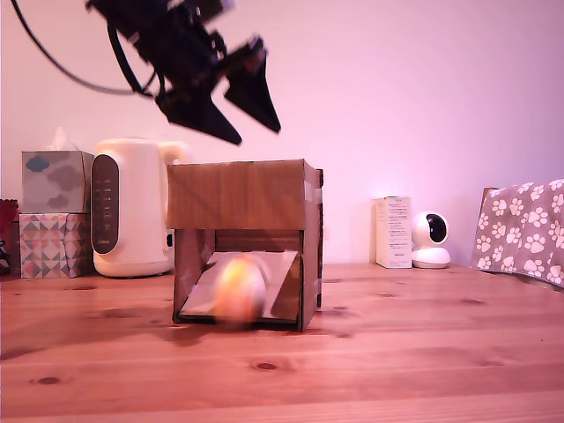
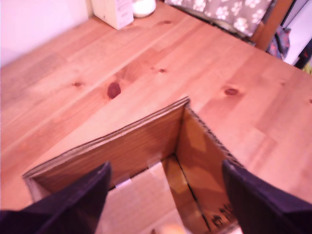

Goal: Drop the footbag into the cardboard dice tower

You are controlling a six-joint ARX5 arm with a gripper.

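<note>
In the exterior view, from its left: two tissue boxes (image 1: 55, 214) stand stacked at the table edge, the upper one grey with cloud shapes, the lower one with a triangle pattern. Just beside them is a cream kettle (image 1: 132, 207). Next comes the tower (image 1: 247, 242), a brown cardboard box on the wooden table (image 1: 397, 352). The footbag (image 1: 239, 289) shows as a blurred orange and white ball in the tower's front lower opening, on the sloped ramp.

Above the tower, the gripper (image 1: 261, 136) hangs in the air with its black fingers spread wide and nothing between them. In the wrist view the fingers (image 2: 78, 204) frame the tower's open top (image 2: 146, 161).

Further toward the exterior view's right stand a white carton (image 1: 393, 232), a small white camera (image 1: 431, 240) and a paw-print cloth (image 1: 523, 231).
</note>
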